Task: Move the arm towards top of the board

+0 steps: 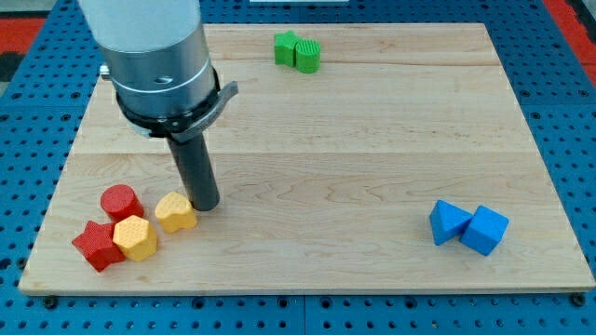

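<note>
My tip [205, 205] rests on the wooden board [326, 140] at the view's lower left, right beside the upper right edge of a yellow heart-shaped block [174, 213]. To the left of that block lie a red cylinder [120, 202], a yellow hexagonal block [136, 238] and a red star block [97, 246], all close together. The arm's grey body [154, 56] rises to the view's top left.
Two green blocks [297, 50] sit together near the board's top edge, a star-like one on the left and a rounder one on the right. Two blue blocks [469, 226] sit side by side at the lower right. Blue pegboard surrounds the board.
</note>
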Robot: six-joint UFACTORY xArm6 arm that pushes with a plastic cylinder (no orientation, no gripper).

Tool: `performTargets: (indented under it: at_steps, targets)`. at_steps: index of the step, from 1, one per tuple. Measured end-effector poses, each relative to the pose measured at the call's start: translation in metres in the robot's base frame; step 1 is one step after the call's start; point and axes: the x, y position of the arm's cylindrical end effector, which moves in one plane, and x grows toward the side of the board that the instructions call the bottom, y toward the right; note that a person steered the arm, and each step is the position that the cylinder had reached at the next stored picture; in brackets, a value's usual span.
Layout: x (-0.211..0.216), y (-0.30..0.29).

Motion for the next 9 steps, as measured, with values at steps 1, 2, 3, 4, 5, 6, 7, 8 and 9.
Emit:
performTargets:
  at_steps: [1, 2, 3, 4, 5, 6, 7, 8, 9]
  targets:
    - [0.000, -0.011]
    - [0.000, -0.018]
    - [-0.001, 0.000]
    - [-0.012, 0.076]
    - [-0.034, 0.160]
    - [-0.081, 0.235]
    - [-0.195, 0.256]
    - [-0.266, 0.257]
    - [-0.324, 0.253]
